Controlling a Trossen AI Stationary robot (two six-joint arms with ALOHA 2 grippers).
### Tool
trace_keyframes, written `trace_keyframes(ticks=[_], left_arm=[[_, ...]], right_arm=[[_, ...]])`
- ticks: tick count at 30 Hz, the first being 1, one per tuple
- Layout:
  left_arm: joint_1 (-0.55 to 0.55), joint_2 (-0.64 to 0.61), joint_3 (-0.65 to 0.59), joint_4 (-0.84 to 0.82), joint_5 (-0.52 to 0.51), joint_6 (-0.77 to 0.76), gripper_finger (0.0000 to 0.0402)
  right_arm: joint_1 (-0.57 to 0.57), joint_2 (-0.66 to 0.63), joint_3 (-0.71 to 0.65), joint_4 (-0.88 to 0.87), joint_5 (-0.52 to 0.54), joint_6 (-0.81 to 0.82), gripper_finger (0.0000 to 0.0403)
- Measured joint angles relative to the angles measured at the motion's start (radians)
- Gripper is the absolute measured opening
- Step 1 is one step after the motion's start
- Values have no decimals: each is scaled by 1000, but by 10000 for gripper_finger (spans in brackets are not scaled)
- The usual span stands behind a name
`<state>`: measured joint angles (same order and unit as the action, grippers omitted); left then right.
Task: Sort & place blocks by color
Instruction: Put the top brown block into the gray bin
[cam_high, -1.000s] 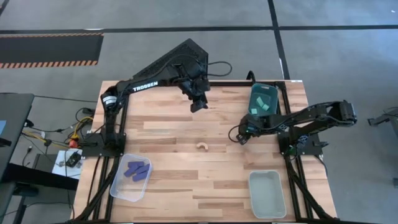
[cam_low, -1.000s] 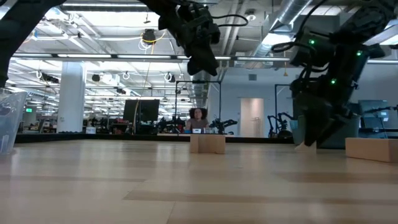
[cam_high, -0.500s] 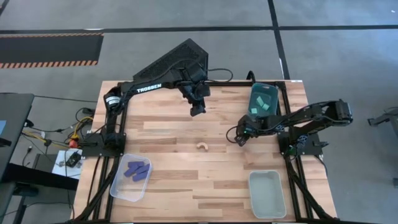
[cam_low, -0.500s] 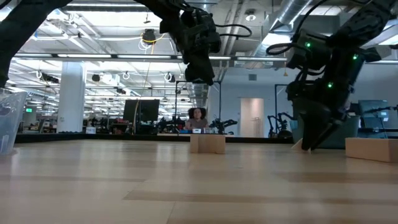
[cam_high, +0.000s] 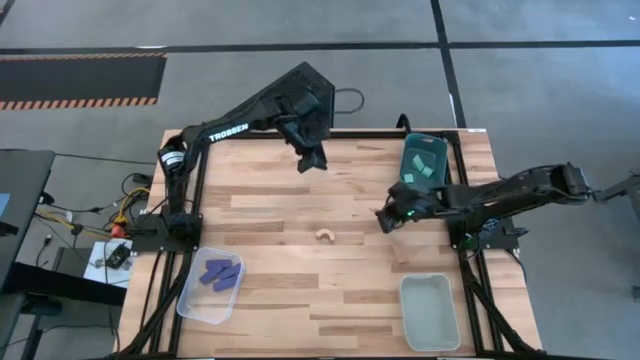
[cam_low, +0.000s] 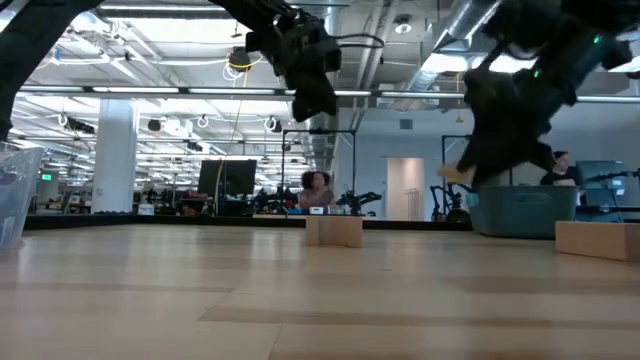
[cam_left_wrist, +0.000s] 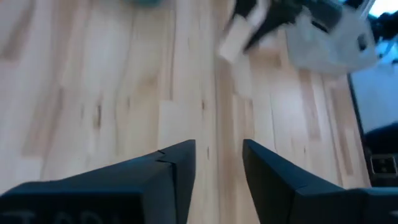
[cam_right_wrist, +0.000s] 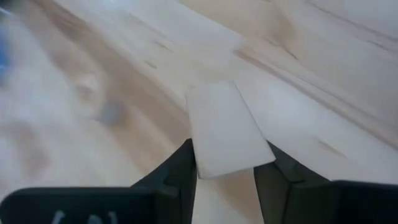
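Right wrist view | right gripper (cam_right_wrist: 225, 163) clenching tan block (cam_right_wrist: 227, 129), lifting clear | left gripper (cam_left_wrist: 219, 163) empty, parted, hovering far | next: staying near mid-table, on the right, as left gripper reaches toward it

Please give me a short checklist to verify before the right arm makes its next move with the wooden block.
1. Right gripper holds the tan block between its fingers: ok.
2. Block lifted clear of the table, seen in the low view: ok.
3. Empty clear bin near the right arm is free to receive it: ok.
4. Left gripper is away, above the table's far side, holding nothing: ok.
5. Tan arch lies apart from the right gripper's path: cannot tell.
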<state>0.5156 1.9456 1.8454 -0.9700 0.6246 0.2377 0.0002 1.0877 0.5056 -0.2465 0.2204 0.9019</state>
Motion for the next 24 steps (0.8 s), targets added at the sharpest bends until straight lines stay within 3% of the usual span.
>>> trace_keyframes(ticks=[5,10,17,22,24], left_arm=[[-31,-1,0,230,145,-147,78],[-130,-5,0,447,158,-165,65],[-248,-10,0,658,3,-131,87],[-316,-10,0,709,-186,-85,155],[-336,-10,0,716,-216,-26,192]], right_arm=[[56,-136,0,50,-10,67,130],[124,-271,0,82,-13,126,136],[176,-413,0,153,-14,144,137],[183,-446,0,172,-14,144,137],[183,-446,0,185,-25,145,136]])
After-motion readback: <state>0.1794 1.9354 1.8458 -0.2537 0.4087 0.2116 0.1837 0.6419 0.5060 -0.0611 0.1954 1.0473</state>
